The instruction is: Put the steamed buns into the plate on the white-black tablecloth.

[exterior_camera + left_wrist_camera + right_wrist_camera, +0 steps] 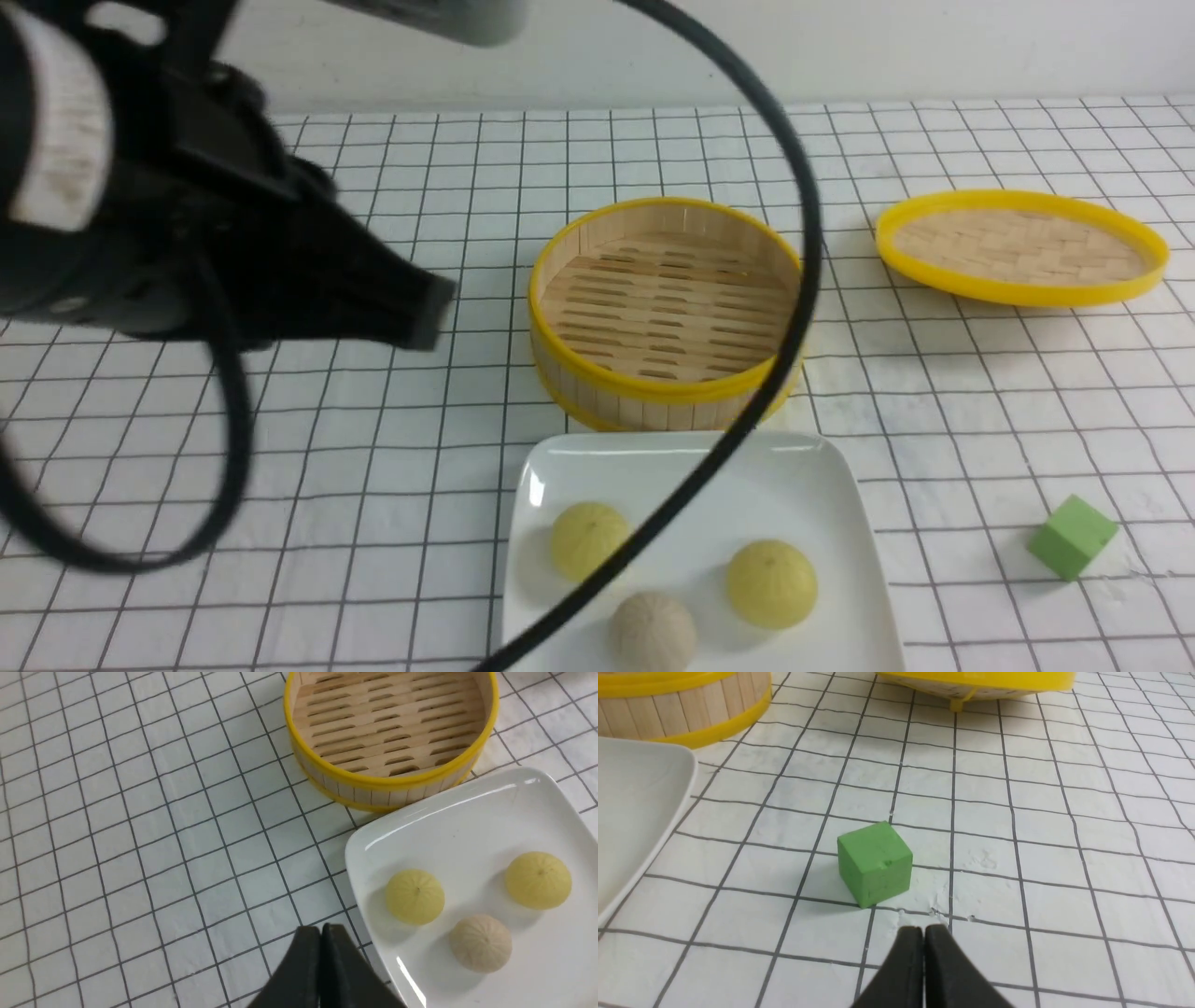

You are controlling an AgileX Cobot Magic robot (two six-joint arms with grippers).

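item 1, task objects: all three steamed buns (415, 896) lie on the plate (822, 485), which sits on the white-black tablecloth (373, 485). from the plate's centre in the front view, one pale yellow bun (586, 539) is at 10 o'clock, the second yellow bun (771, 583) at 4 o'clock and the beige bun (653, 633) at 7 o'clock; none touches another.

item 2, surroundings: the bamboo steamer (653, 401) stands at 12 o'clock of the plate, its slatted floor in plain view; its wall appears to sit just beside the plate's far rim, though contact cannot be confirmed. the steamer lid (1022, 245) lies at 2 o'clock of the steamer, well apart. a green cube (1072, 536) rests at 3 o'clock of the plate.

item 3, grippers: the left gripper (321, 933) hangs above the cloth at 10 o'clock of the plate, jaws clenched together on nothing. the right gripper (923, 935) is low near the cube, jaws likewise pressed together, holding nothing. a black cable (803, 233) crosses the front view over steamer and plate.
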